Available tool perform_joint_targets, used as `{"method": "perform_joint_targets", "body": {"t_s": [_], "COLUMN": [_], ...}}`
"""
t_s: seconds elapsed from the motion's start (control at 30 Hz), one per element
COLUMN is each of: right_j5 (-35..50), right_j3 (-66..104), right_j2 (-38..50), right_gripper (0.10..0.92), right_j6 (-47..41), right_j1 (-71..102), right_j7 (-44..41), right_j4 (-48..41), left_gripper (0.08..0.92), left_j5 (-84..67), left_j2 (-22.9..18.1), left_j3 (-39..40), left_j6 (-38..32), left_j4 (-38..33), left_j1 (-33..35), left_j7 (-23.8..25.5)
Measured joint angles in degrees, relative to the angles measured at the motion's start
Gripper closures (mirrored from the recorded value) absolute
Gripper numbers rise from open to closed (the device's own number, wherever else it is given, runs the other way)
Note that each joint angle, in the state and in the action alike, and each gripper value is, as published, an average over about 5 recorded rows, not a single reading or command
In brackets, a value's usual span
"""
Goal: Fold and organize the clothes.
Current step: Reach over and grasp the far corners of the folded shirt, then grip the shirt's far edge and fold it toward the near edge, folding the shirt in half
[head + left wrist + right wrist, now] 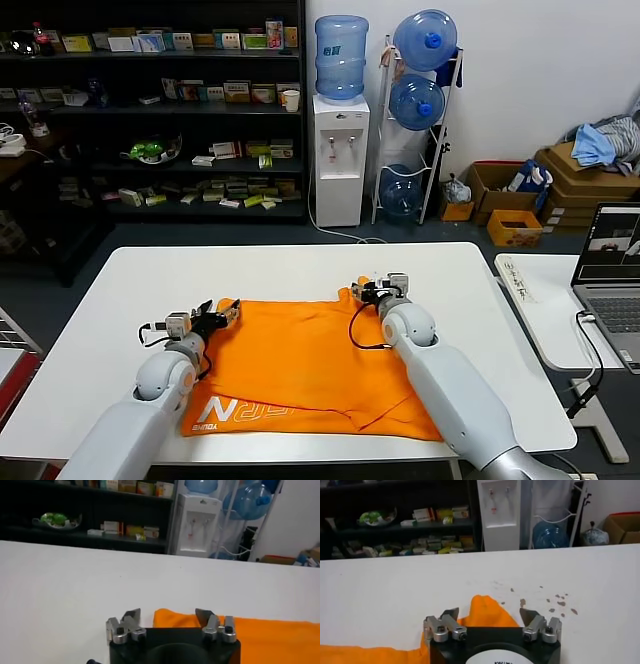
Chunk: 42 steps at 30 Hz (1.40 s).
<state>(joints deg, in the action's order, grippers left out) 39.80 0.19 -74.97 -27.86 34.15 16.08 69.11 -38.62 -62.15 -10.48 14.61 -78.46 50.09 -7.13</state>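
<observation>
The bright orange T-shirt [300,360] lies spread on the white table [120,300], with white lettering [215,411] at its near left edge. My left gripper [228,311] rests at the shirt's far left corner. In the left wrist view that gripper [167,614] is open, and the orange corner [175,619] lies between its fingers without being pinched. My right gripper [368,291] sits at the far right corner. In the right wrist view it [488,613] is open too, with a raised orange peak of the T-shirt [482,611] between its fingers.
A second white table with a laptop [610,270] stands to the right. Beyond the table are a water dispenser [340,150], dark shelves [150,110] and cardboard boxes [580,180]. Small brown stains [555,600] mark the tabletop past the right gripper.
</observation>
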Motion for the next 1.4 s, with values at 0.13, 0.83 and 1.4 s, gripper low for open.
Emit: {"method": "perform_joint_targets", "body": {"t_s": [0.13, 0.83, 1.4], "right_j5": [0.01, 0.24, 1.03], "right_j3": [-0.17, 0.06, 3.00], "right_j2": [-0.02, 1.37, 7.86], "right_gripper": [0.408, 0.901, 0.901], "right_j6": [-0.06, 2.05, 5.24], "right_j1": [-0.04, 1.60, 13.15], "right_j7": [0.04, -0.26, 1.23], "right_j4": [-0.04, 2.10, 19.39], "left_gripper": [0.432, 0.908, 0.908], "left_j5": [1.08, 4.51, 7.36], "left_j2": [-0.16, -0.80, 1.07], "left_j3": [0.11, -0.20, -5.50], "left_j6": [-0.45, -3.21, -7.31], "left_j4": [0.71, 1.58, -9.55], "left_j1": [-0.18, 0.16, 9.15], "left_j7": [0.24, 1.16, 2.10]}}
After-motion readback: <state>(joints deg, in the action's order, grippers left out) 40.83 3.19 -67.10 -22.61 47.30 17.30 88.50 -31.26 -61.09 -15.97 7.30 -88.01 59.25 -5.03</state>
